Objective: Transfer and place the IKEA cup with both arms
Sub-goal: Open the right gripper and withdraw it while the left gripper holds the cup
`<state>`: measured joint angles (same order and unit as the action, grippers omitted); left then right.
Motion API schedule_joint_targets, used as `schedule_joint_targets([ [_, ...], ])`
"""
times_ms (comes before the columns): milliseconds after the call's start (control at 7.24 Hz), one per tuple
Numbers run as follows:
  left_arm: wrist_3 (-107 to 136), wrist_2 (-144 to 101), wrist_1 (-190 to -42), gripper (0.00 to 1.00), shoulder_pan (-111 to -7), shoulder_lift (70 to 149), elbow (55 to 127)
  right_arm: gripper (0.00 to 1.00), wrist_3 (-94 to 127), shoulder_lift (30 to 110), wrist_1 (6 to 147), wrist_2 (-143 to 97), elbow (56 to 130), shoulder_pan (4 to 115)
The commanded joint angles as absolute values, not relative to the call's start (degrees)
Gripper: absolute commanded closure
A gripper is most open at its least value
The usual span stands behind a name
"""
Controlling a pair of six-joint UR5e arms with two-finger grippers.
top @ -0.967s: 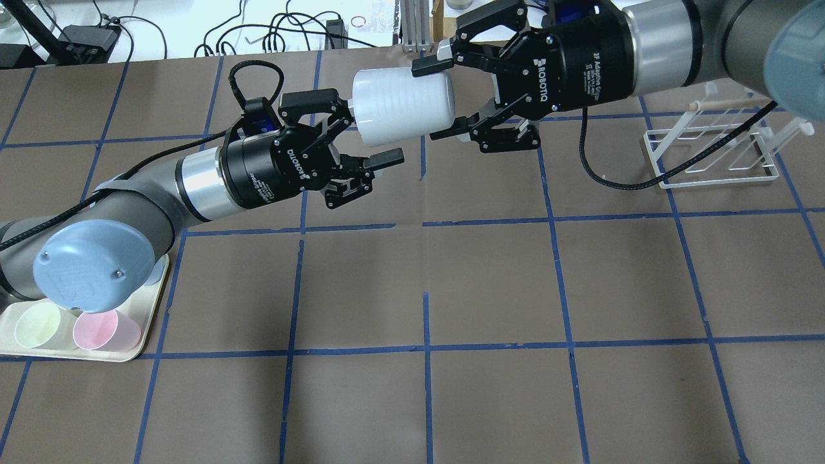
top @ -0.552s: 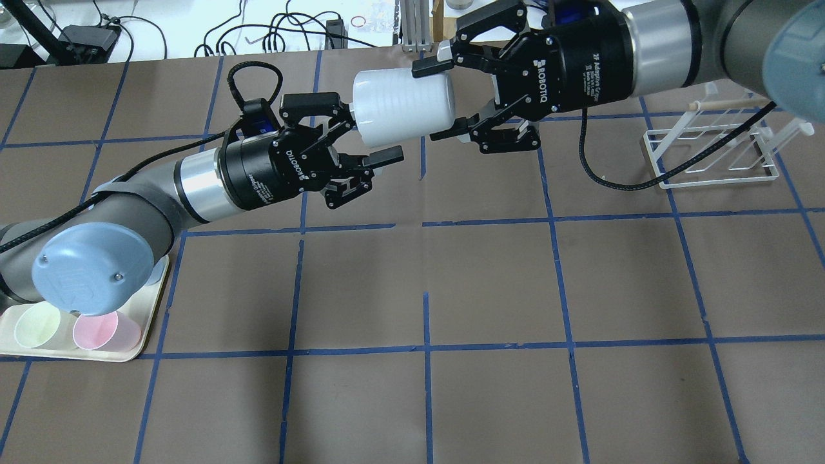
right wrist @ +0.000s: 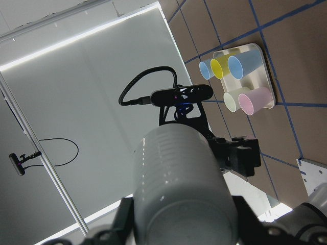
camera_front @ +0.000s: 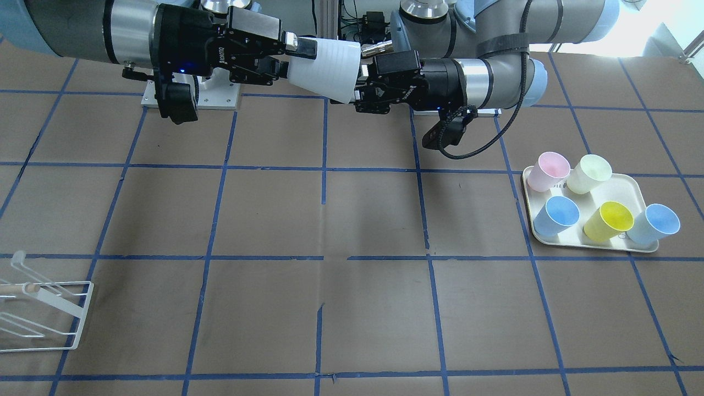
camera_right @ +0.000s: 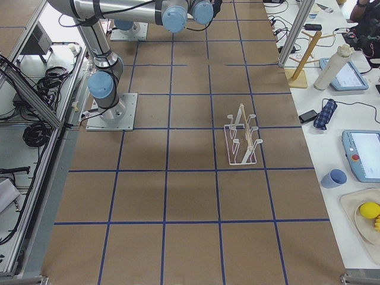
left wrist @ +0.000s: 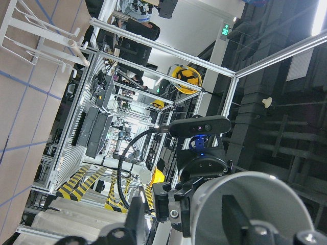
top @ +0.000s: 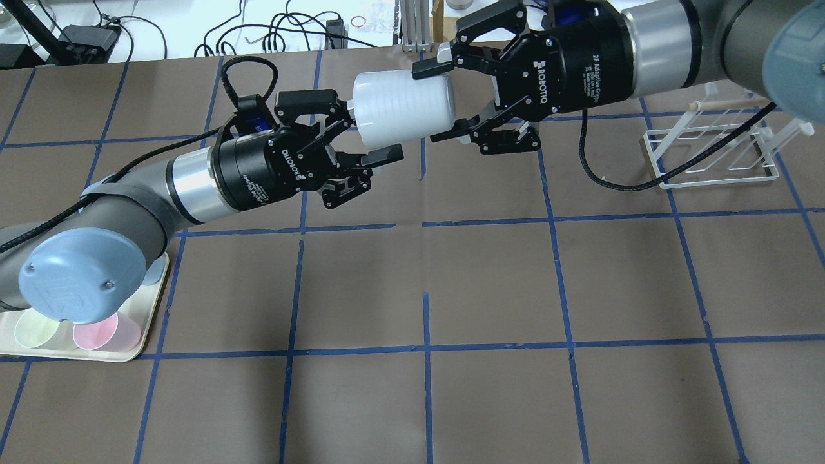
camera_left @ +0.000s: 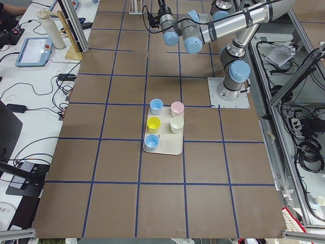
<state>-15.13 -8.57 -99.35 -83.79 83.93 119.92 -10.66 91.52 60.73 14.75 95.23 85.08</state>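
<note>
The right gripper [top: 425,103] has its two fingers [top: 427,67] pressed on opposite sides of the IKEA cup [top: 399,106], clamping its narrower end. The cup lies on its side in the air above the table [top: 490,290], between the two grippers.

The left gripper [top: 368,132] is spread wide at the cup's wider end. One finger sits just beside that end and the other reaches along under its lower edge. Whether either finger touches the cup cannot be told.

The right arm [top: 657,38] comes in level from the robot's right, wrist horizontal. The left arm [top: 129,200] reaches from the robot's left, its forearm angled toward the cup, so the two grippers face each other nose to nose.

The cup is plain, whitish, smooth and tapered, with faint rings around its body and no handle.

A tray [camera_front: 627,190] of coloured cups [camera_front: 609,219] sits on the robot's left side of the table, well apart from the held cup. In the overhead view the left arm's blue elbow cap covers part of it. A white wire rack [top: 709,154] stands on the robot's right side, near the right arm's cable and apart from the cup. The table is brown with a blue tape grid.
</note>
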Motion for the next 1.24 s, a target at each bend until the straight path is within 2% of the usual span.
schedule_joint_targets([
  [0,-15.38,-8.53,-99.23,0.88,-83.76,83.93,119.88,0.65,-10.72,91.49,60.73,14.76,95.62,85.08],
  [138,-15.38,-8.53,-99.32,1.00,-83.67,83.94,119.88,0.64,-10.72,91.58,60.73,14.77,95.62,85.08],
  [276,-15.38,-8.53,-99.32,1.00,-83.67,83.94,119.88,0.20,-10.37,91.58,60.47,14.68,95.54,85.08],
  [414,-15.38,-8.44,-99.23,1.00,-83.67,83.94,119.88,0.00,-10.28,91.67,60.82,14.68,95.36,85.08],
  [829,-15.21,-8.35,-99.32,1.00,-83.67,83.85,119.80,0.00,-7.76,91.49,61.17,14.33,93.87,84.56],
  [1105,-15.12,-2.77,-99.06,1.00,-82.63,83.58,119.62,0.00,-7.03,89.75,62.14,24.87,89.32,80.62],
])
